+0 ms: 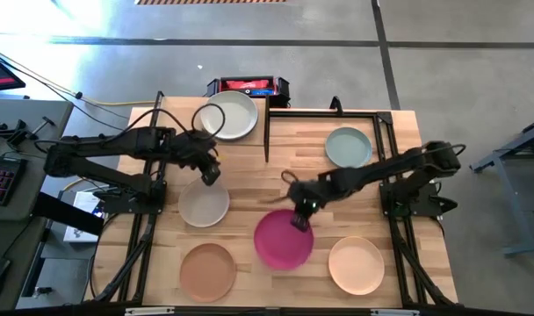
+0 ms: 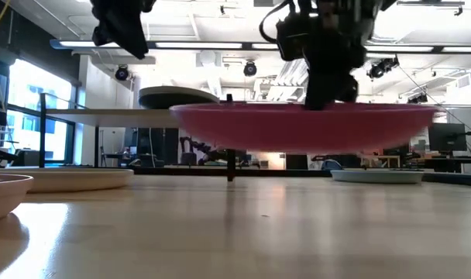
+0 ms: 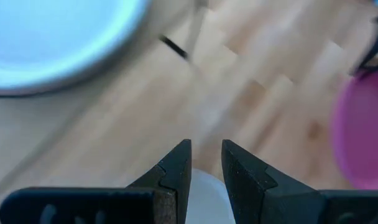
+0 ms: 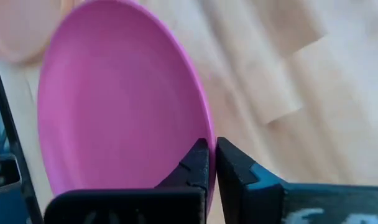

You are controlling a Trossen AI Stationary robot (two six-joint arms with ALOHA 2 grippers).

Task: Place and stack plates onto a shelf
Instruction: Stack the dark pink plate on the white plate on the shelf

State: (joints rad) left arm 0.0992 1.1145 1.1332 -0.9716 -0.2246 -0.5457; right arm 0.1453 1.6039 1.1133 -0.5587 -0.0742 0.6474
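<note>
My right gripper [image 1: 300, 217] is shut on the magenta plate [image 1: 283, 239], which hangs in the air near the table's middle [image 2: 297, 128]. My left gripper [image 1: 211, 172] hovers open above the far rim of an off-white plate [image 1: 203, 204] that lies flat on the table; its fingers [image 3: 206, 149] touch nothing. The shelf [image 2: 96, 114] is a raised panel at the far left. A pale plate [image 1: 228, 116] rests on it [image 2: 181, 96]. My right gripper pinches the magenta plate's rim [image 4: 200, 134] on its far right side, one finger on the inner face and one on the outer. The fingers slant down from the far right. The plate is lifted clear of the table and sits about level.
On the table lie a tan plate [image 1: 207, 270] at the near left, a peach plate [image 1: 356, 264] at the near right and a grey-green plate [image 1: 348, 147] at the far right. A black post [image 1: 267, 136] stands mid-table. A red-and-black box [image 1: 248, 86] sits past the far edge.
</note>
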